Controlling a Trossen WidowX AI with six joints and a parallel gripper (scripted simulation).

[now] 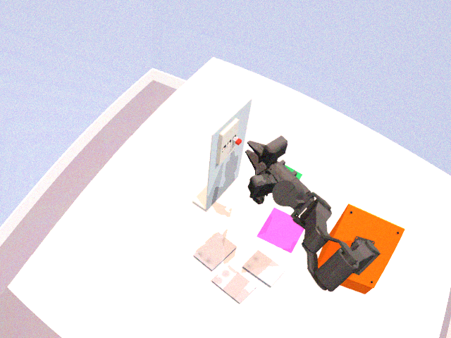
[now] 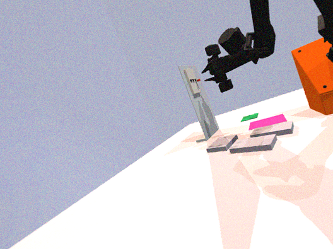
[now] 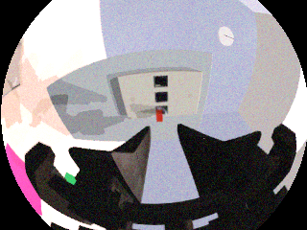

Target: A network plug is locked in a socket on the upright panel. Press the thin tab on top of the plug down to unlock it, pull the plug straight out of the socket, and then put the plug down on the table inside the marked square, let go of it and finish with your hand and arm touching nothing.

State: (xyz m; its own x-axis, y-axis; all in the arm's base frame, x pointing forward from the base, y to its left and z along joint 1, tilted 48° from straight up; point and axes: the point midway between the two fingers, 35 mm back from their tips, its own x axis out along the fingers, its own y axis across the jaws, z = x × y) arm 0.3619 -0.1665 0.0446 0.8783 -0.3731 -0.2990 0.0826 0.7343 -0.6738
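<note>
One red plug [image 1: 238, 141] [image 2: 198, 80] [image 3: 159, 116]: seated in panel [image 1: 232, 174] [image 2: 206, 113] [image 3: 86, 110], left | gripper [image 1: 247, 146] [image 2: 203, 76] [image 3: 164, 128]: right of plug, apart, fingers partly spread, nothing pinched

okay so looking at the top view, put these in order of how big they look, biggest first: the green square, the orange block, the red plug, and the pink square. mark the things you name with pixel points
1. Orange block [image 1: 378, 225] [image 2: 311, 78]
2. Pink square [image 1: 278, 231] [image 2: 267, 121] [image 3: 21, 184]
3. Green square, partly hidden by the arm [image 1: 299, 175] [image 2: 250, 117] [image 3: 70, 178]
4. Red plug [image 1: 238, 141] [image 2: 198, 80] [image 3: 159, 116]
</note>
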